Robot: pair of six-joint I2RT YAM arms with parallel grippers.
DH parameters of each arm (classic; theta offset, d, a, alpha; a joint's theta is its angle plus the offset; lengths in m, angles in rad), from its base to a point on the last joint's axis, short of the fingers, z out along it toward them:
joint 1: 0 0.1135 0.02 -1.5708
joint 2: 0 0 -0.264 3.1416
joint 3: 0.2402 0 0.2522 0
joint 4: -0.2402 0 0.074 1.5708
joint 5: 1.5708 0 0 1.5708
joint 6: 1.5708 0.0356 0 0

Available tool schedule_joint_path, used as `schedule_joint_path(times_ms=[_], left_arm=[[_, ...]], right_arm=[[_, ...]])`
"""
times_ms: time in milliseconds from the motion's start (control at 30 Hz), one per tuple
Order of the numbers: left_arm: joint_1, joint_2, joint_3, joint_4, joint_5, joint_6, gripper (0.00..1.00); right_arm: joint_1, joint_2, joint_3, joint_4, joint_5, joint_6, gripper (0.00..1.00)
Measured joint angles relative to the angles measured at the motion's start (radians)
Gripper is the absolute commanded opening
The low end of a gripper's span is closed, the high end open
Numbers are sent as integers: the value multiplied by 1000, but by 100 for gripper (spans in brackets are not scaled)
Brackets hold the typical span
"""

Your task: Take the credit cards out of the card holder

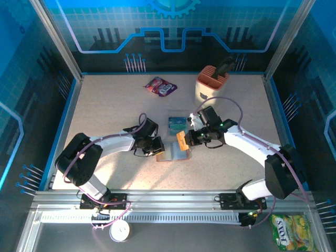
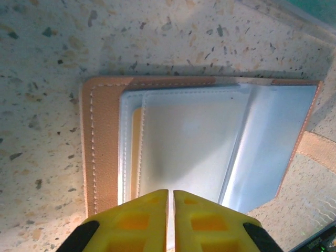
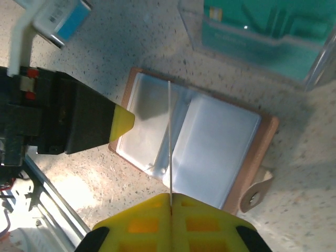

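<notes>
Right gripper [image 3: 170,198]: fingers pressed together on a thin tan-orange rectangular card [image 3: 169,131]. The right wrist view shows the card edge-on, upright over the middle of the wallet. Whether its far edge has cleared the pocket I cannot tell.
Left gripper [image 2: 171,194]: jaws narrowed to a slit at the bottom centre of its own view, tips at the wallet's near edge. I cannot tell whether it is pressing or pinching.
Card holder: a small flat tan-brown leather bifold wallet with grey-blue inner pockets [image 1: 169,155]. It lies open on the speckled table [image 1: 105,115] at the centre of the top view, between the two grippers.
Done: teal-blue rectangular cards [image 1: 177,124] are outside the wallet, just above it in the top view, in what looks like a clear plastic tray [image 3: 320,63].
In hand: drawing out the tan-orange card, by my reading.
Left: this card has yet to be set down. A pale yellow strip [image 2: 135,152] in the left pocket may be another card. The other pockets look flat and probably empty.
</notes>
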Motion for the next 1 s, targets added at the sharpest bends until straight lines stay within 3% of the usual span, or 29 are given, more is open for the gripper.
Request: schedule_joint_path(times_ms=[233,600,1000], left_arm=[[0,-32,-6,2,-12,1,18],[20,-146,-74,5,-67,32,23],[85,-222,-79,-6,-79,88,24]], right_arm=[[-7,101,236,-180,97,-323,3],[-37,288,498,-312,179,-790,0],[-73,578,929,-515,190,-1068,0]])
